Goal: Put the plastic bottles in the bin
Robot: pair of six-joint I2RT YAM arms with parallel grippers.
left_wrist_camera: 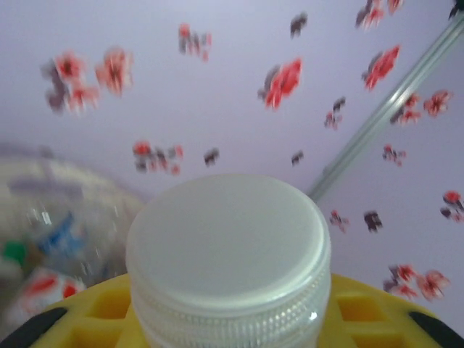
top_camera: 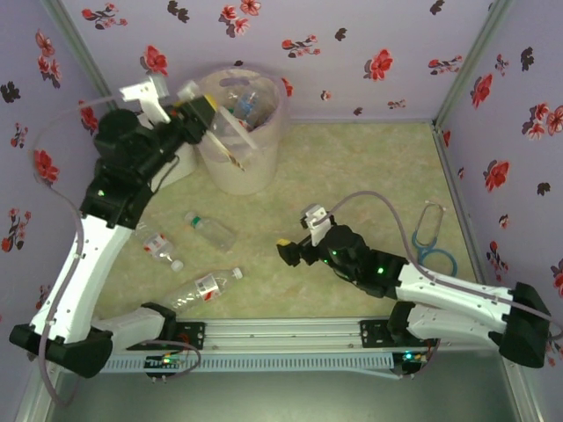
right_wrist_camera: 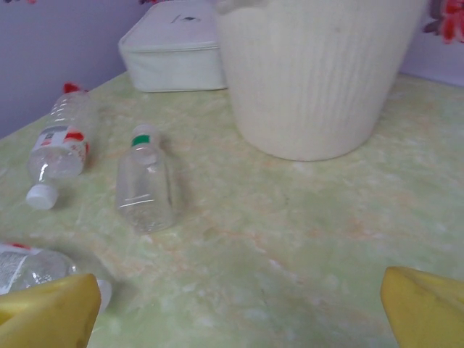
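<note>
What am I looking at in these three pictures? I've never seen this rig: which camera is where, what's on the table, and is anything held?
Two robot arms are bolted at the table's near edge. The overhead picture looks down on both; the other two come from a camera on each wrist. The left arm reaches to the bin, its jaws shut on a white-capped bottle. The right arm hovers low over the table, its yellow jaws wide open and empty. Three bottles lie on the table: a green-capped one, a red-labelled one beside it and a longer one nearer the arms. More sit in the bin. A white box stands beside the bin; a stethoscope lies at the right.
</note>
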